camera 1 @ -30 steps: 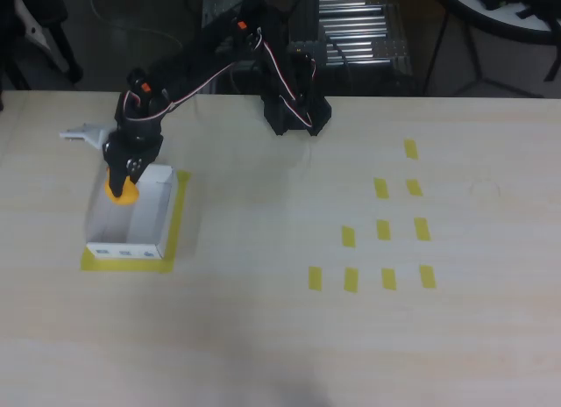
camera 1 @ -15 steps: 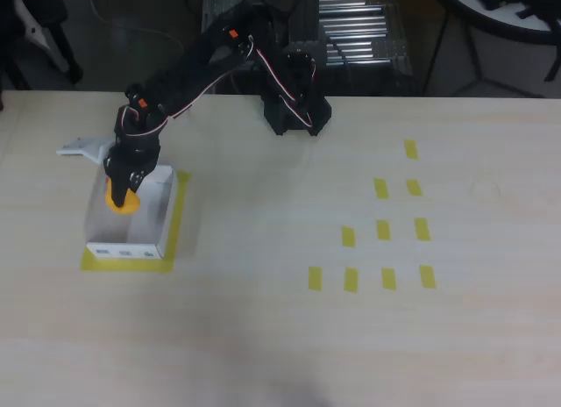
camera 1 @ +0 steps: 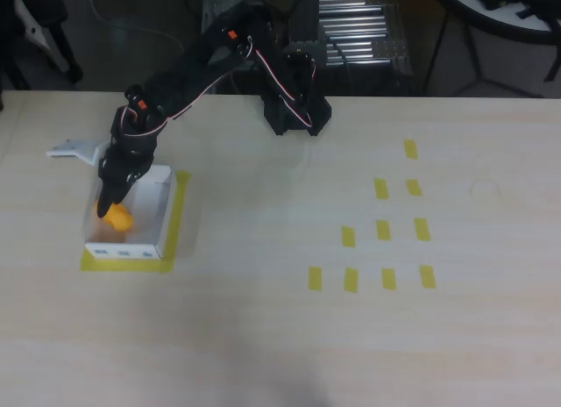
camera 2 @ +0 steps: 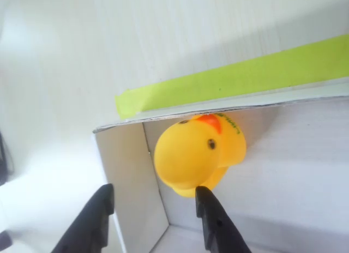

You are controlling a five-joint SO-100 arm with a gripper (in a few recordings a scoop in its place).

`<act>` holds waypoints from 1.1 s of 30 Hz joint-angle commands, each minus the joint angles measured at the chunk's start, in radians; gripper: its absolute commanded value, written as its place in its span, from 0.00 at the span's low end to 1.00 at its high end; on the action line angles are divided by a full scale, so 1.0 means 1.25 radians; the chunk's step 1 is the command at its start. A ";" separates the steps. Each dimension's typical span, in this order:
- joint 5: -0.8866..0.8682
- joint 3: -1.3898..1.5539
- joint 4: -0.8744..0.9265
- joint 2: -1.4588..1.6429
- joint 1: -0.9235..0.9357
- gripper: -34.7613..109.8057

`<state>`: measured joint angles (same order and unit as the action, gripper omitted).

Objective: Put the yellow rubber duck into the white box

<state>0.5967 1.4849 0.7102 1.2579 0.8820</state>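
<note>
**Inspector:** Seen from overhead, where does the duck (camera 1: 117, 217) lie, and why there?

**Assistant:** It sits inside the box (camera 1: 151, 216), toward its left wall and below the gripper (camera 1: 106, 205). The box rests on a frame of yellow tape (camera 1: 179, 216), which I judge to mark its set position. The arm (camera 1: 188, 65) reaches from its base (camera 1: 296, 115) at the table's far edge, angled down over the box's upper left corner, as suits a drop from above.

**Inspector:** And the fingers in that view?

**Assistant:** Too small and dark to judge there.

**Inspector:** Wrist view, then.

**Assistant:** Both fingers (camera 2: 211, 220) show at the bottom edge, spread apart with a clear gap, pinching nothing. One finger's tip sits just in front of the duck's underside; whether it touches, I cannot tell. The duck (camera 2: 197, 154) lies tilted in a corner of the box (camera 2: 294, 155), beak toward the far wall, apparently leaning against it. The left finger hangs just inside the side wall, so the gripper (camera 2: 155, 209) does not straddle that wall. Yellow tape (camera 2: 240, 78) runs along the table (camera 2: 82, 46) just beyond the box.

**Inspector:** Finding?

**Assistant:** Placement appears made. Withdrawal should go straight up, lest a finger catch the wall and shift the box.
</note>
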 commanded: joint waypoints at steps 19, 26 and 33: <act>-0.153 -0.189 0.336 0.364 -0.155 0.26; -0.312 -0.207 0.427 0.569 -0.247 0.24; -0.439 -0.083 0.398 0.793 -0.362 0.24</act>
<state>0.1365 1.3269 1.2195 1.9911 0.5108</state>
